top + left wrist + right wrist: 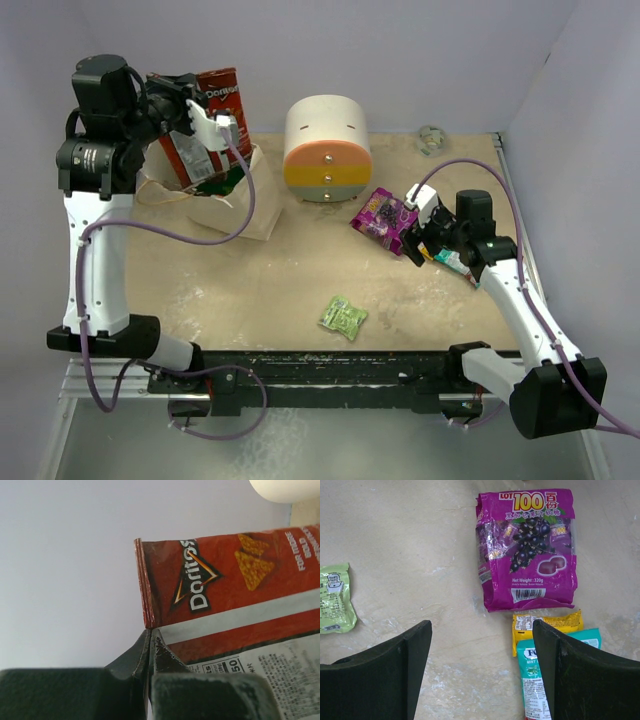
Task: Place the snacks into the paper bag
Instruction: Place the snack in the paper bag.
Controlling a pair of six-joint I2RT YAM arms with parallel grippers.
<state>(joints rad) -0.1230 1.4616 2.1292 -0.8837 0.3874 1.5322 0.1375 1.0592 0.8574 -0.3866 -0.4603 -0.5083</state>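
- Black fingers (395, 675) of the right gripper (481, 627) fill the bottom of the right wrist view, spread wide apart with nothing between them, hanging above the table (410, 540).
- Seen from that wrist, a purple packet (527, 550) of grape sweets lies flat at 1 o'clock from the gap between the fingers.
- Touching its lower edge is a yellow-orange packet (547, 625), and a teal packet (527, 680) overlaps that one at 5 o'clock, partly hidden behind the right-hand finger.
- At 9 o'clock in the same view, well apart from the others, lies a lime-green packet (335, 605).
- From above, the right gripper (415, 235) sits at about 3 o'clock on the table (300, 270), just beside the purple packet (383, 215), with the teal packet (450, 262) showing under the wrist.
- From above, the lime-green packet (343, 317) lies alone near 6 o'clock.
- In the left wrist view the left gripper (151, 632) has its fingers pressed together, pinching a red Doritos bag (225, 580) near the middle of its crimped top edge.
- From above, the left gripper (215, 125) is raised at about 10 o'clock, holding the Doritos bag (225, 95) upright over the mouth of the paper bag (260, 205).
- That paper bag lies on the table at 10 o'clock, with red and green packets showing in its opening.
- A round container (327, 145) with pastel drawers stands at 12 o'clock, just to the right of the paper bag.
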